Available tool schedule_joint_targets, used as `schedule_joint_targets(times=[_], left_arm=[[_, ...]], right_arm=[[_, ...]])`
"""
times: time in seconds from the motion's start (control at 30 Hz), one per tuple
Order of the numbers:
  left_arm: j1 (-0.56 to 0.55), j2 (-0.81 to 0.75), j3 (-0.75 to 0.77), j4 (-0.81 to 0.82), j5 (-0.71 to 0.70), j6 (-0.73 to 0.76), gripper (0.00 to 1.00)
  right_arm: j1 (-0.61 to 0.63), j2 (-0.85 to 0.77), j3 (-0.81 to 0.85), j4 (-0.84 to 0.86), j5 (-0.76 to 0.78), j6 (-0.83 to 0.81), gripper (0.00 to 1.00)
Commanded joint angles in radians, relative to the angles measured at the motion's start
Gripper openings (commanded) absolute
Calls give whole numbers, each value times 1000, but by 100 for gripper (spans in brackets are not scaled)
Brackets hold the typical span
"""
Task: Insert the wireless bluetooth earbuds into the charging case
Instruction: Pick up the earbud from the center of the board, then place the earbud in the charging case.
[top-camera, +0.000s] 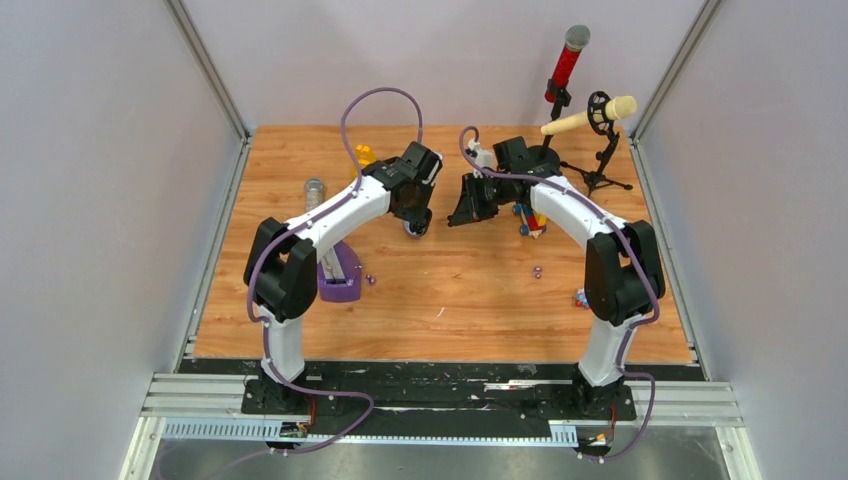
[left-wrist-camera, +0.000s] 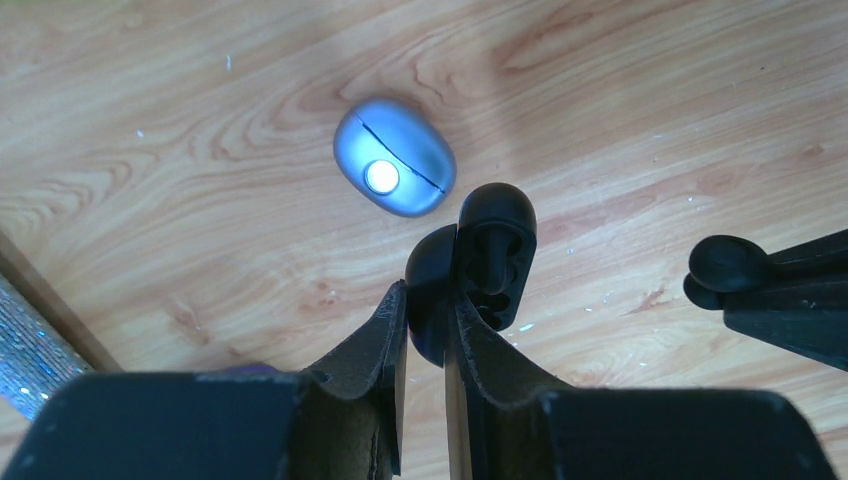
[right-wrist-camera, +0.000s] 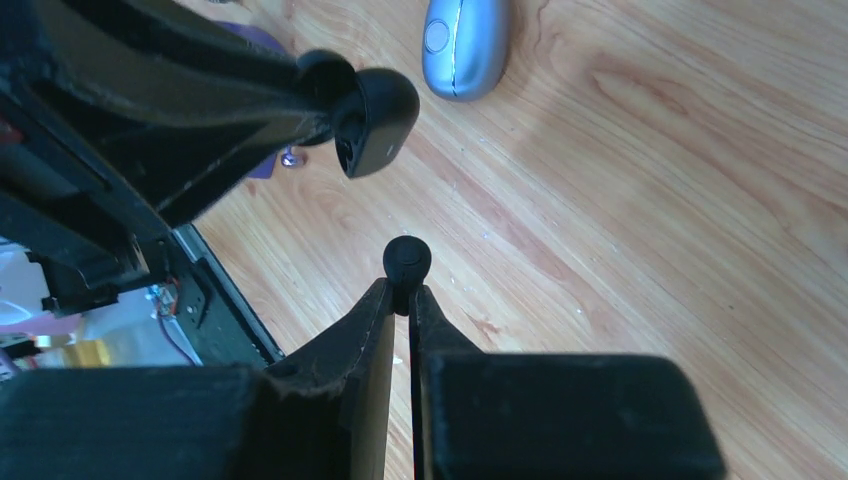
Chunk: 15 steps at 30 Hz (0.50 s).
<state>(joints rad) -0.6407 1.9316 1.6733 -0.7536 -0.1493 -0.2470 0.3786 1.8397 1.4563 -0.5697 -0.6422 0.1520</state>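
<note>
My left gripper (left-wrist-camera: 428, 300) is shut on a black charging case (left-wrist-camera: 495, 250), which it holds above the table with the lid open and the moulded cavities showing. The right wrist view shows that case (right-wrist-camera: 375, 120) at upper left. My right gripper (right-wrist-camera: 402, 295) is shut on a black earbud (right-wrist-camera: 407, 262), a short way from the case and not touching it. The bud (left-wrist-camera: 728, 265) is at the right edge of the left wrist view. In the top view the two grippers (top-camera: 415, 215) (top-camera: 462, 212) face each other at mid-table. Two purple buds (top-camera: 371, 280) (top-camera: 537, 270) lie on the wood.
A shut silver-blue pebble case (left-wrist-camera: 395, 160) lies on the table under the grippers. A purple metronome (top-camera: 340, 278) sits beside the left arm. A glittery silver microphone, a yellow piece (top-camera: 365, 155) and a coloured toy (top-camera: 530, 222) lie further back. Two microphones on stands (top-camera: 566, 60) (top-camera: 590, 115) are at back right.
</note>
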Motion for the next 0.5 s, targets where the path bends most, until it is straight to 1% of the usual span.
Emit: schedule_joint_targets(times=[0.0, 0.13, 0.47], left_arm=[[-5, -62, -16, 30, 0, -113, 17], [-15, -65, -24, 28, -32, -149, 17], [-36, -49, -13, 22, -29, -188, 17]], right_arm=[[5, 27, 33, 119, -81, 132, 8], [16, 32, 14, 156, -114, 165, 8], [52, 72, -5, 207, -151, 222, 8]])
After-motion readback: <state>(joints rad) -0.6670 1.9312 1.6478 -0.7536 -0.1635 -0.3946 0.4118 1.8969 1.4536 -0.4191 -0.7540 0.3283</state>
